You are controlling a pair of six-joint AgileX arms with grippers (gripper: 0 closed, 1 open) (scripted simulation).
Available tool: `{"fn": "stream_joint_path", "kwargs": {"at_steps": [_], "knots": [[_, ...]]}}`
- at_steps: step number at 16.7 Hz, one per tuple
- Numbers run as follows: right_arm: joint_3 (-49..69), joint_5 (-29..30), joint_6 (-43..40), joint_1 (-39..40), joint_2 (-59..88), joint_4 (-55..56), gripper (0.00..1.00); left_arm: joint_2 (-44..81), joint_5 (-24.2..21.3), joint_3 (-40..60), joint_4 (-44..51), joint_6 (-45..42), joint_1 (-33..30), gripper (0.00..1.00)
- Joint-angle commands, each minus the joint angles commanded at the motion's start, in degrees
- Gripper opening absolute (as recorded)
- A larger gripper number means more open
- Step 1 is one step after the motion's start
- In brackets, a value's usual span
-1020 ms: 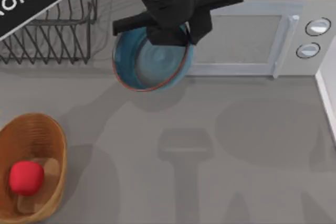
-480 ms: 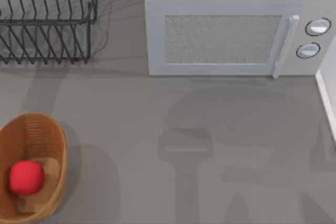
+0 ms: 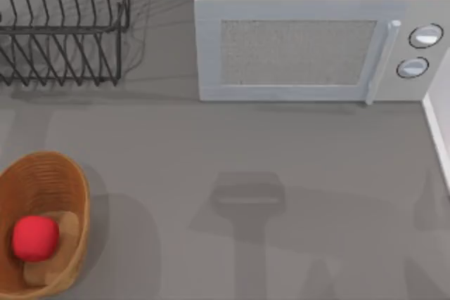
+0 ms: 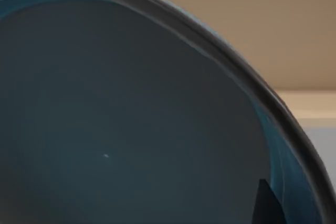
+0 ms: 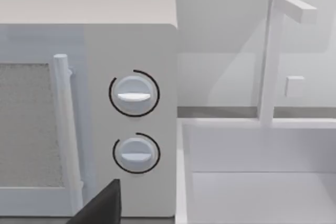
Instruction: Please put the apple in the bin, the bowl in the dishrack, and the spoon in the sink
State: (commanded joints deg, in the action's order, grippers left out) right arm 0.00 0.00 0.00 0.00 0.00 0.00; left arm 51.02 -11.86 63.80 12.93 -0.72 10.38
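Apple (image 3: 35, 238) down in bin (image 3: 70, 177), near-left corner of table. That step judged done.

Bowl (image 4: 131, 129) close against left wrist camera, teal inside and dark rim arcing across the view; apparently carried on left arm, likely lifted. Left claw state: cannot tell. One dark finger tip (image 4: 268, 203) visible beside bowl wall, no grip line seen.

Dishrack (image 3: 63, 26) at far-left of table, bars upright and slanted, slots open from above. Left arm judged the nearer. Move ahead turns on bringing bowl over rack and down between bars; exact bearing from bowl to rack unclear.

Microwave (image 3: 309, 40) just right of rack, narrow gap between them; keep off that edge. Open table in front of rack.

Right claw state: cannot tell. Right wrist camera facing microwave dials and sink (image 5: 252, 182).
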Motion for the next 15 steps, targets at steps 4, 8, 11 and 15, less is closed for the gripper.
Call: {"fn": "stream_joint_path", "kwargs": {"at_steps": [4, 8, 11, 15], "knots": [[0.0, 0.0, 0.0, 0.0, 0.0, 0.0, 1.00, 0.3, 0.2, 0.2, 0.0, 0.0, -0.2, 0.00], [0.0, 0.0, 0.0, 0.0, 0.0, 0.0, 1.00, 6.5, 0.9, -0.2, -6.2, 0.0, -0.6, 0.00], [0.0, 0.0, 0.0, 0.0, 0.0, 0.0, 1.00, 16.1, 2.0, -1.4, -17.2, 0.0, -1.4, 0.00], [0.0, 0.0, 0.0, 0.0, 0.0, 0.0, 1.00, 31.1, 3.5, -4.4, -36.5, -0.2, -3.3, 0.00]]}}
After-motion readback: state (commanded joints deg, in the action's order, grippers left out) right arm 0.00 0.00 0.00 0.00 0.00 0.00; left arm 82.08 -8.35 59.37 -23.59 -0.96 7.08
